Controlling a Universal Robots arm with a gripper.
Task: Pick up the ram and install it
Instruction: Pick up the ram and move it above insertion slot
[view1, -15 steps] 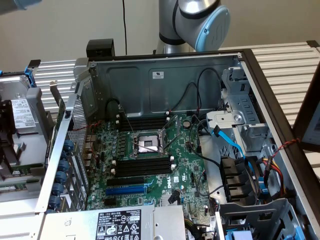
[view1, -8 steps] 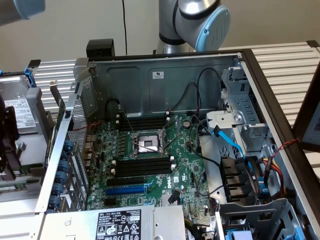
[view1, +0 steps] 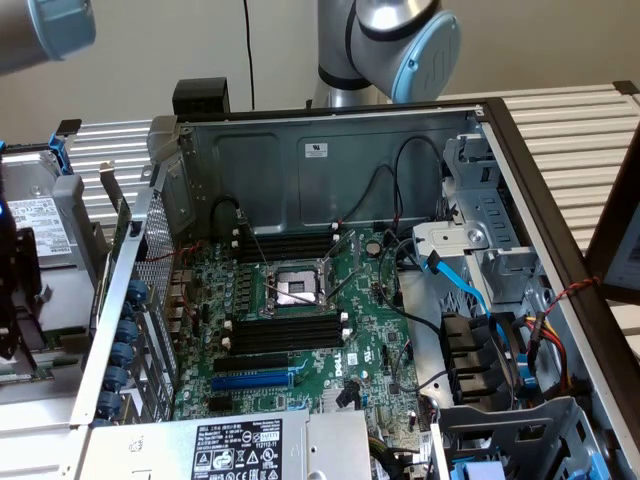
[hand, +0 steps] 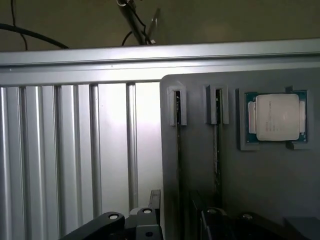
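Observation:
Two ram sticks stand on edge in slots of a grey holder (hand: 280, 180); they show as thin dark green lines. One ram stick (hand: 178, 150) runs down between my fingers, and the other ram stick (hand: 217, 150) is one slot over. My gripper (hand: 180, 222) hangs over the holder, open, with a black finger (hand: 145, 220) on one side of the first stick and its partner on the other, apart from it. In the exterior view the gripper (view1: 10, 300) is at the far left edge, over the holder (view1: 45, 230), away from the black memory slots (view1: 285, 330).
A processor chip (hand: 276, 117) lies in a recess of the holder beside the sticks. The open computer case (view1: 330, 160) holds the motherboard (view1: 300, 340) with a processor socket (view1: 295, 285), a blue expansion slot (view1: 252, 380), and cables and drive bays on the exterior view's right. Ribbed aluminium table (hand: 60, 150) lies beside the holder.

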